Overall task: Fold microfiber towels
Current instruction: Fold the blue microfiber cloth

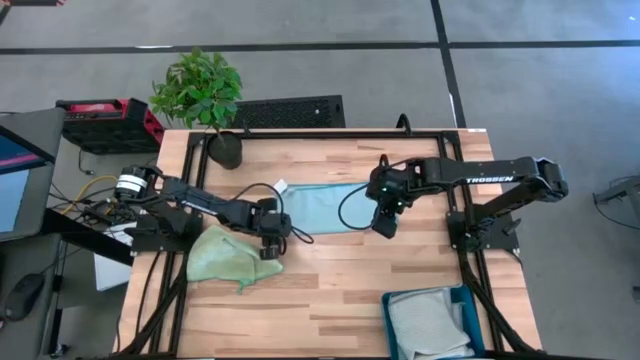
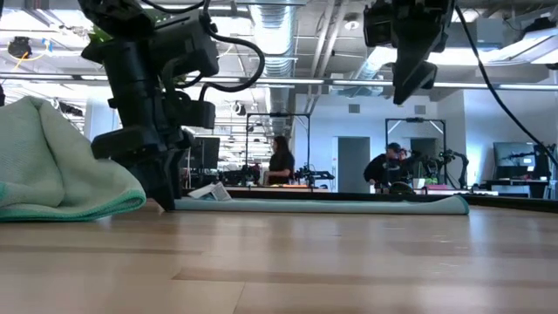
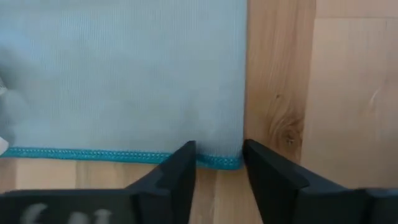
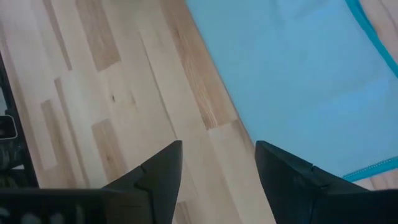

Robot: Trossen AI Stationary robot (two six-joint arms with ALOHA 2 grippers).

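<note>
Light blue towel [image 1: 322, 207] flat mid-bench, toward far edge. L gripper [image 3: 217, 163] down at its near-L corner, jaws apart straddling hem, nothing held. R gripper [image 1: 385, 226] released, hovering off R edge. Pinch hem only; lift both corners evenly.

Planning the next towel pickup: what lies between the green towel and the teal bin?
Only bare wooden table shows between the green towel and the teal bin in the high view.
</note>
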